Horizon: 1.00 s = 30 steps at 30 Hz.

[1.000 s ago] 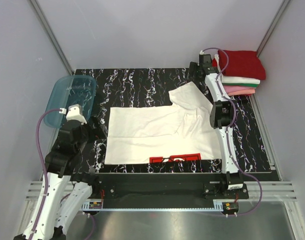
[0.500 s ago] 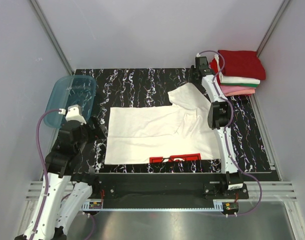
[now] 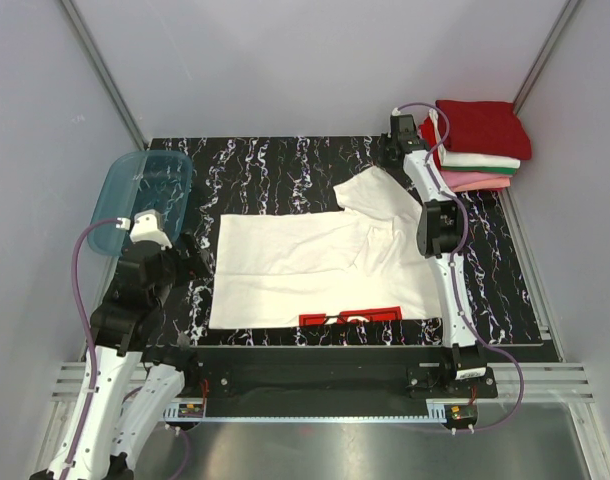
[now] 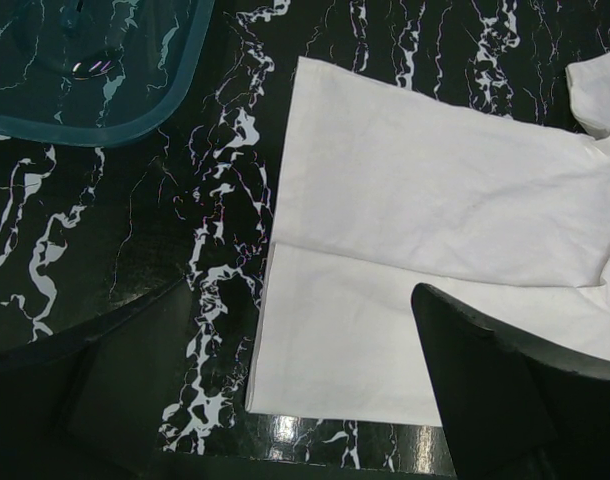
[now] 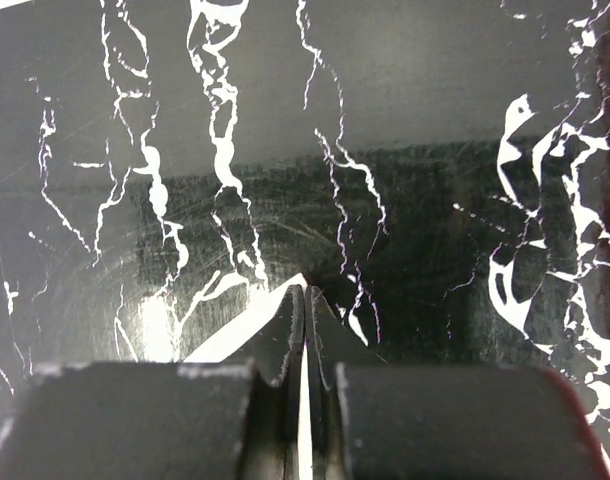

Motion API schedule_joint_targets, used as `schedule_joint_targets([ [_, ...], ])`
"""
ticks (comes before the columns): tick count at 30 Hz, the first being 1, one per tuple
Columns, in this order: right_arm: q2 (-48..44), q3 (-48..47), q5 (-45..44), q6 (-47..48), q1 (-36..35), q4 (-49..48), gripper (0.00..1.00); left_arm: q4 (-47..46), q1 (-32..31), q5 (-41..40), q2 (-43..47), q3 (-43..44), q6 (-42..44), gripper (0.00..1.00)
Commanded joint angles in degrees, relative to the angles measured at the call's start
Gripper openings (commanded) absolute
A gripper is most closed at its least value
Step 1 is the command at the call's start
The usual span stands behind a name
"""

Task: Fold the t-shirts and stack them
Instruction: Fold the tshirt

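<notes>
A white t-shirt (image 3: 315,270) lies partly folded on the black marbled table (image 3: 265,165), its red print (image 3: 350,317) at the near edge. One sleeve (image 3: 370,195) points to the far right. My right gripper (image 3: 390,165) is shut on that sleeve's tip; in the right wrist view a sliver of white cloth (image 5: 235,335) shows between the closed fingertips (image 5: 305,292). My left gripper (image 3: 190,255) hovers open to the left of the shirt's left edge, apart from the cloth. A stack of folded t-shirts (image 3: 480,145), dark red over white and pink, sits at the far right corner.
A translucent teal tub (image 3: 140,200) stands at the table's left side, also in the left wrist view's top left corner (image 4: 85,60). Grey walls enclose the table on three sides. The metal frame rail (image 3: 315,385) runs along the near edge.
The right gripper's jaws have closed on the tip of the white t-shirt's sleeve after shifting slightly left toward it. The left arm has not moved.
</notes>
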<state>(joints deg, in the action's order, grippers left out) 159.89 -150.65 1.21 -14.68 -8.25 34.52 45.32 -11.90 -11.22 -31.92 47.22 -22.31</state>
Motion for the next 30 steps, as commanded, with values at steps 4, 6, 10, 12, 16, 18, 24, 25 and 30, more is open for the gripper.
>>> schedule_joint_targets([
  [4, -9.94, 10.35, 2.30, 1.41, -0.98, -0.86, 0.00, -3.13, 1.62, -0.47, -0.51, 0.15, 1.12, 0.99],
  [6, -14.60, 12.12, 2.13, 1.49, -0.89, -1.12, 0.00, -3.66, 3.27, 1.46, -2.61, 0.59, 2.00, 0.99],
  [10, -24.43, 21.76, 4.32, 0.44, -1.06, -3.66, 0.00, -5.75, 4.17, 2.79, -13.05, 4.71, 1.65, 0.99],
  [12, -30.68, 27.65, 5.29, -0.79, -0.98, -5.95, 0.00, -8.48, 4.17, 2.96, -22.10, 8.82, 0.78, 0.99],
  [16, -38.06, 34.79, 6.52, -1.93, -0.98, -6.57, 0.00, -11.48, 4.08, 5.06, -45.60, 20.87, -0.89, 0.96],
  [18, -42.55, 40.22, 7.57, -2.81, -0.98, -7.71, 0.00, -9.83, 4.08, 5.16, -53.47, 28.31, -2.39, 0.95],
  [24, -53.53, 53.94, 9.16, -5.10, -0.98, -11.76, 0.00, -7.18, 4.52, 6.56, -76.16, 42.41, -4.06, 0.86],
  [25, -54.68, 55.27, 9.51, -5.27, -0.98, -12.11, 0.00, -6.65, 4.52, 6.91, -80.53, 44.51, -3.98, 0.85],
  [30, -61.36, 61.69, 10.12, -5.01, -0.98, -12.99, 0.00, -3.83, 4.87, 6.57, -88.22, 50.43, -5.55, 0.82],
])
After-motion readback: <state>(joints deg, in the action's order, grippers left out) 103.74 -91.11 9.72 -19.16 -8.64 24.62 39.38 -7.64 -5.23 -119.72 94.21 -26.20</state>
